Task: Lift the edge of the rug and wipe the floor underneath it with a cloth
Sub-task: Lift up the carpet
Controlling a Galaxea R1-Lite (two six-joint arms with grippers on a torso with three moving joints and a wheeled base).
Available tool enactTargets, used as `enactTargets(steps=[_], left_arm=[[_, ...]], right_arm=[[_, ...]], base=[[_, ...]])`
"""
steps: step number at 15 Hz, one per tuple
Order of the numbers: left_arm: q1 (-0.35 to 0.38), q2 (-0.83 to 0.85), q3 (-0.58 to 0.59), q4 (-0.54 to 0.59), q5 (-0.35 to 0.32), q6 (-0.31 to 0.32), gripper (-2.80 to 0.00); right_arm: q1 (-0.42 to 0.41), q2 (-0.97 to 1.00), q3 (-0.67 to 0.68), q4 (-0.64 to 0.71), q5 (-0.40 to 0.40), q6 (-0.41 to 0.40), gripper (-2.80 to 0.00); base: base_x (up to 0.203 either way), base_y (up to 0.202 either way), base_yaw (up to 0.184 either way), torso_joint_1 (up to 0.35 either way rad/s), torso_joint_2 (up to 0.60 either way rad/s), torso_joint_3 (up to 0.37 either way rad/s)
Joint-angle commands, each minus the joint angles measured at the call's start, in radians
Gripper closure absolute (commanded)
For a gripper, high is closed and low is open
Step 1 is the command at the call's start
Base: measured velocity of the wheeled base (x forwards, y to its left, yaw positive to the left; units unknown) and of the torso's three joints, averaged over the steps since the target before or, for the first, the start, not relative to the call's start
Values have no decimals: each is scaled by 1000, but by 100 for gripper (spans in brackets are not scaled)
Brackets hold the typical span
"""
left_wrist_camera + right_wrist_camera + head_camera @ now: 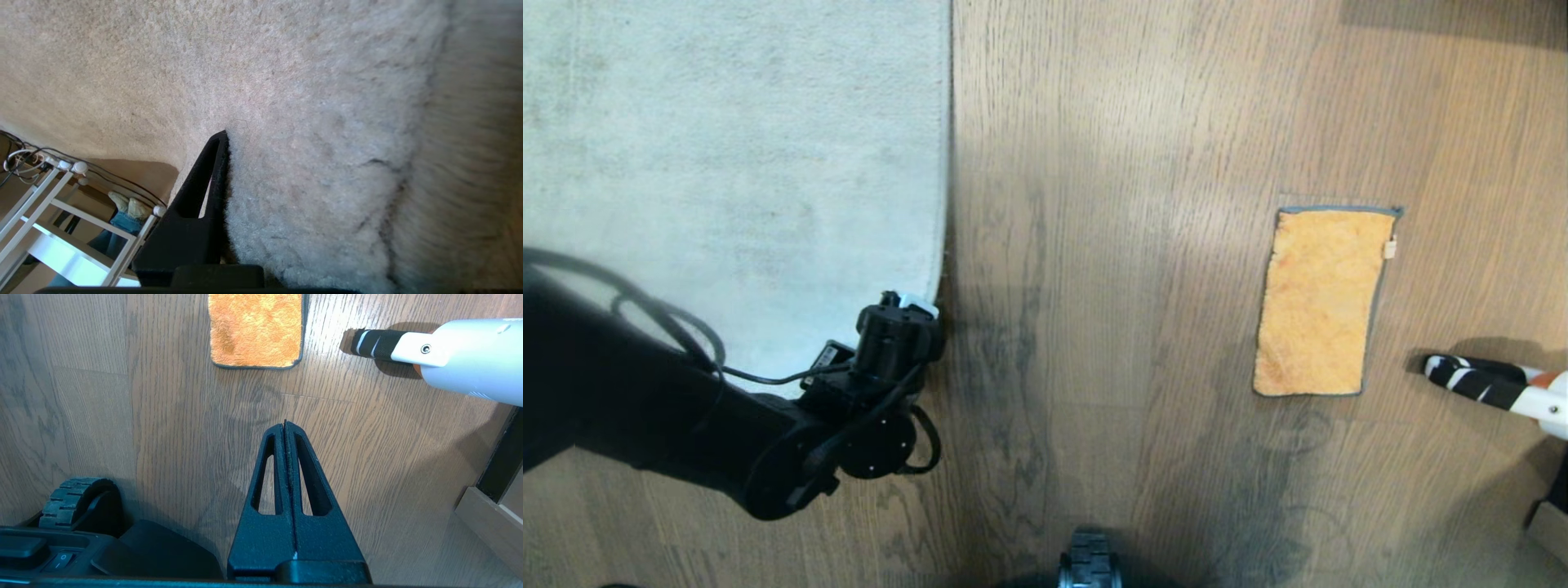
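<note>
Left gripper (pixel 913 314) sits right at the rug edge (pixel 944 204), near the rounded corner, arm coming in from the left over the rug; in the left wrist view one black finger (pixel 204 183) lies against the pile with rug bunched up beside it (pixel 310 212), second finger hidden behind the pile, so jaws look partly closed around the rug border but a firm pinch cannot be confirmed. Rug edge runs straight up the head view, bare floor (pixel 1094 245) from it across to the cloth (pixel 1319 302), wide open strip between them. Cloth lies flat on the floor, well apart from the rug, tag on its far side edge. Right gripper (pixel 285 428) shows only in its own wrist view, fingers pressed together, hanging over bare floor short of the cloth (pixel 255 330). A white and black striped pole (pixel 1494 388) lies just beside the cloth. Left wrist view alone shows white frame legs (pixel 61 212) and a person's feet (pixel 128 206) beyond the rug
</note>
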Motion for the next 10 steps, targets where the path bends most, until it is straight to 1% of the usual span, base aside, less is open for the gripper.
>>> enactTargets(steps=[1, 4, 7, 10], left_arm=[[1, -46, 29, -2, 5, -5, 0], [1, -106, 68, -9, 3, -13, 0], [2, -155, 98, -72, 3, -13, 0], [5, -241, 128, -87, 3, -13, 0]], right_arm=[[0, 0, 0, -1, 1, -1, 0], [0, 0, 0, 0, 0, -1, 0], [0, 0, 0, -1, 1, -1, 0], [-1, 0, 0, -1, 1, -1, 0]], base=[[0, 0, 0, 0, 0, 0], [0, 0, 0, 0, 0, 0], [0, 0, 0, 0, 0, 0], [0, 0, 0, 0, 0, 0]])
